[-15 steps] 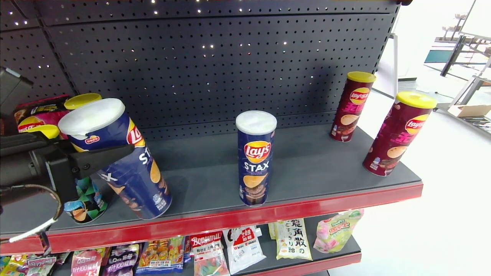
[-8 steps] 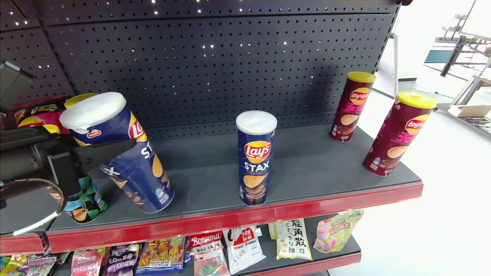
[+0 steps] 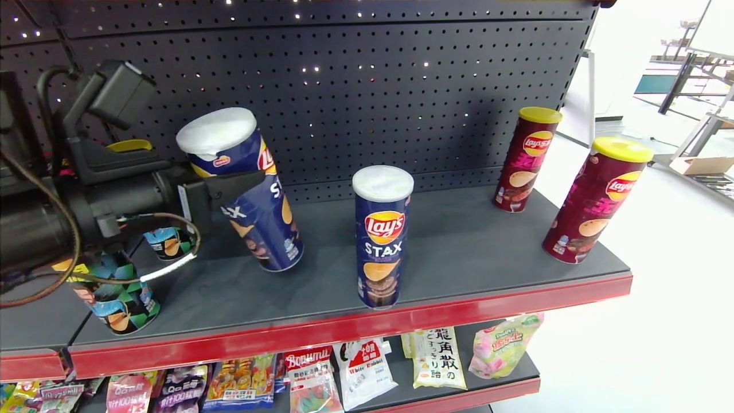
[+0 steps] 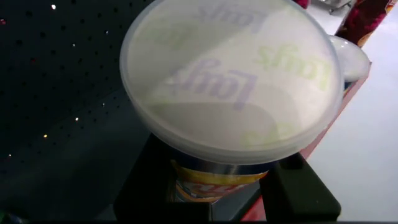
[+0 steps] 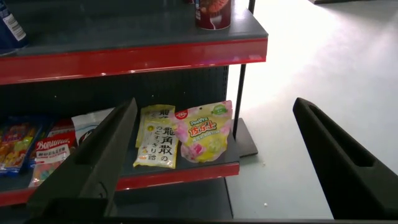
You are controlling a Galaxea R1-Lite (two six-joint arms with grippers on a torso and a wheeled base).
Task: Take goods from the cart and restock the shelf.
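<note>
Top shelf (image 3: 459, 252): one dark grey deck with a red front edge, backed by one perforated pegboard (image 3: 367, 97).
Lower shelf (image 3: 504, 381): one, carrying a row of snack bags (image 3: 436, 358); the count cannot be told at the left edge.
Floor (image 3: 659, 321): pale, open to the right of the shelf unit.

Blue cans, white lids: two.
- Held blue can (image 3: 266, 229): tilted, lid leaning left, left of centre on the top shelf. Whether its base touches the deck cannot be told.
- Standing blue can (image 3: 382, 235): upright near the front edge, just right of the held one.

Maroon cans, yellow lids: two. The rear maroon can (image 3: 526, 160) stands near the pegboard; the front maroon can (image 3: 596, 201) stands at the right end.

Patterned cans (image 3: 117, 301): two, at the left end.

Left gripper (image 3: 246, 179): jaws clamped on the upper body of the held blue can, just under its lid.
Right gripper (image 5: 217, 162): jaws spread wide, holding nothing, facing the lower shelf.
</note>
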